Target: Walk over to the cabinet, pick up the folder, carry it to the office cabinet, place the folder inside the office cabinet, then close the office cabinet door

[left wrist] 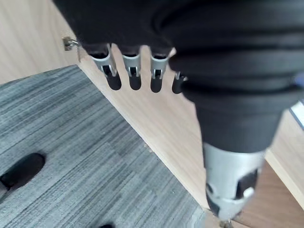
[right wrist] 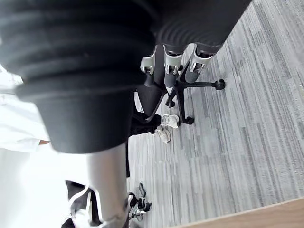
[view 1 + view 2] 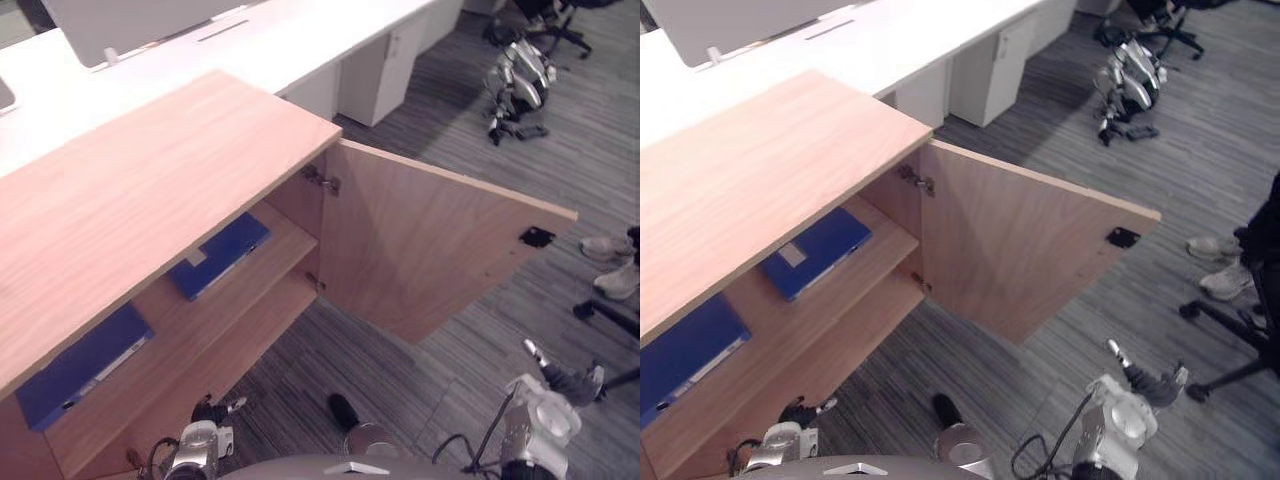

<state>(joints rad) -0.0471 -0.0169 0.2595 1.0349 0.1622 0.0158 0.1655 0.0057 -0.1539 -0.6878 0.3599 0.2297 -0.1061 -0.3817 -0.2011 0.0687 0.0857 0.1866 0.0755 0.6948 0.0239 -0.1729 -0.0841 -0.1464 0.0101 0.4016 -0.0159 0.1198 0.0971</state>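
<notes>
Inside the office cabinet [image 3: 150, 180], on its upper shelf [image 3: 285, 262], lie two blue folders: one [image 3: 220, 255] near the hinge side, the other [image 3: 80, 365] further along to the robot's left (which of them is the task's own I cannot tell). The right door [image 3: 430, 250] stands wide open on two hinges [image 3: 322, 180], so closing it looks like the step left. The left hand [image 1: 130, 71] hangs with straight, empty fingers, low by the cabinet's front. The right hand [image 2: 172, 64] hangs loose and empty too, well apart from the door. A door swung in could trap the left hand against the cabinet's edge, or jam on the nearer folder if that sits proud of the shelf. A person's two shoes [image 3: 617, 282] stand beyond the door.
</notes>
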